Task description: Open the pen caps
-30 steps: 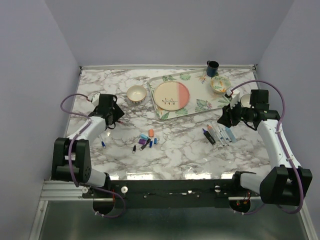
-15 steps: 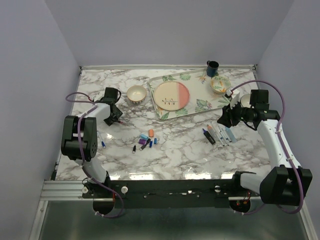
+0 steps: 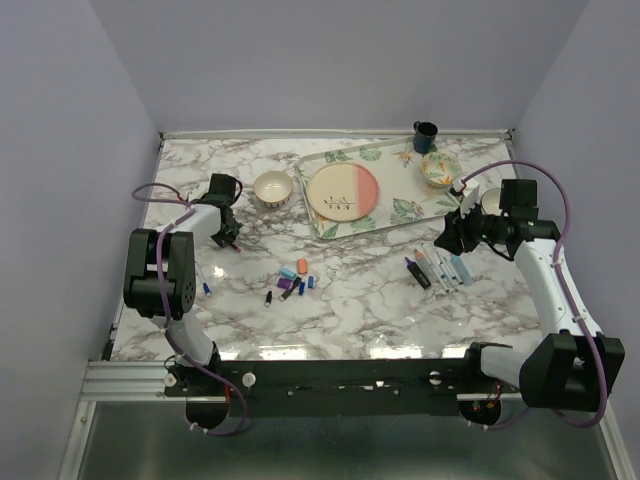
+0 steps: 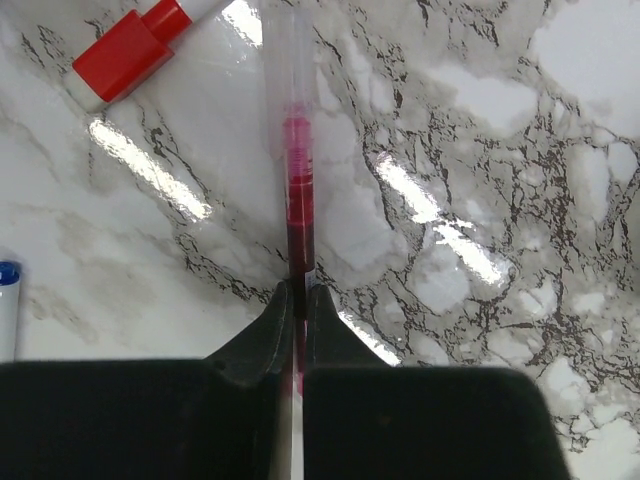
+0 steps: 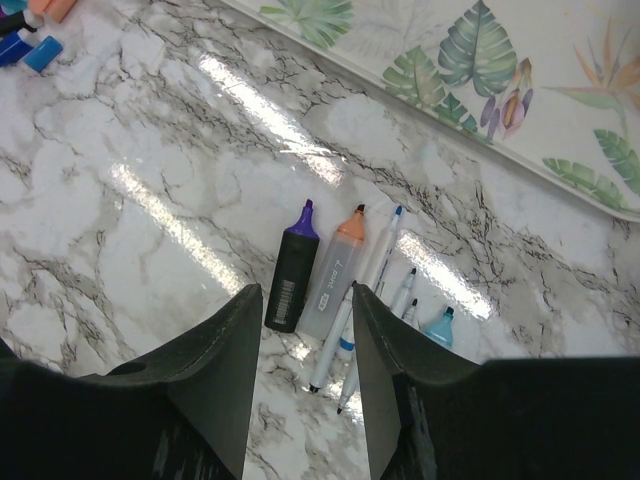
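From above, the left jaws sit low over the bench [image 3: 340, 300] on its left side, near the bowl [image 3: 272, 187] and well apart from the loose pen caps [image 3: 294, 280] clustered mid-bench. The right jaws hang far across on the right, just beside a row of pens [image 3: 436, 268]. What the left holds is too small to tell here. In the left wrist view, the left jaws are pinched narrow on a slim red pen [image 4: 298, 190]. Its long axis runs straight out from them, its free end pointing away over the marble, and I cannot tell whether that end is capped. A red-capped marker [image 4: 125, 55] lies beside that far end. In the right wrist view, the right jaws stand wide and empty above bare-tipped pens, a purple-tipped one [image 5: 293, 270] leftmost, with the tray [image 5: 560, 160] beyond. Any pull on the red pen's free end would likely need the right arm to cross over.
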Available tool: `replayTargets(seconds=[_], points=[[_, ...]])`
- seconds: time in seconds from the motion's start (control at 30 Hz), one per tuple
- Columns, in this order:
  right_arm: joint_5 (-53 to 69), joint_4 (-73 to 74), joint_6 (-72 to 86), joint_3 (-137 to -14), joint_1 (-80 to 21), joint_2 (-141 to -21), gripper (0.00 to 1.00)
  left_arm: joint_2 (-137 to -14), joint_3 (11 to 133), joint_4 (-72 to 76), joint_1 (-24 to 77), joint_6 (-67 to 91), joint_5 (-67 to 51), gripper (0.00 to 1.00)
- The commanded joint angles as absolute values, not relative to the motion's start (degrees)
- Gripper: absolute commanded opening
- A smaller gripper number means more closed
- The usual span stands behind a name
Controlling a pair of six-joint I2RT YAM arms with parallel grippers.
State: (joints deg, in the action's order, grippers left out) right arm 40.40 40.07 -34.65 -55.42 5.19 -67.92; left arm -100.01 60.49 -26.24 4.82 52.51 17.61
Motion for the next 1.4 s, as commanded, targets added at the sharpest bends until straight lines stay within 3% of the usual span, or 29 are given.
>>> replayTargets(seconds=[0.0, 0.3, 0.57, 0.8, 1.03, 1.37], points=[[41.84, 41.05, -35.68, -54.93, 4.83, -66.97, 0.49, -100.64, 60.65, -26.63, 4.57, 49.4, 15.74, 0.0], [43.59, 40.96, -36.21, -54.58, 4.83, -65.66, 0.49, -84.31, 52.13, -19.34, 5.1, 44.31, 9.85, 0.0], [47.19, 40.78, -37.35, -53.79, 4.83, -63.2, 0.49, -62.7, 34.55, -1.08, 5.45, 44.03, -11.13, 0.0], [51.76, 40.52, -39.19, -52.56, 4.83, -59.95, 0.49, -48.88, 26.02, 6.5, 9.57, 47.63, -18.8, 0.0], [58.26, 40.61, -40.69, -51.33, 4.92, -56.78, 0.49, -40.79, 21.8, 13.44, 21.15, 51.06, -17.68, 0.0], [61.7, 41.22, -39.99, -51.77, 4.92, -56.69, 0.5, -42.54, 20.3, 25.12, 40.24, 50.11, -6.86, 0.0]])
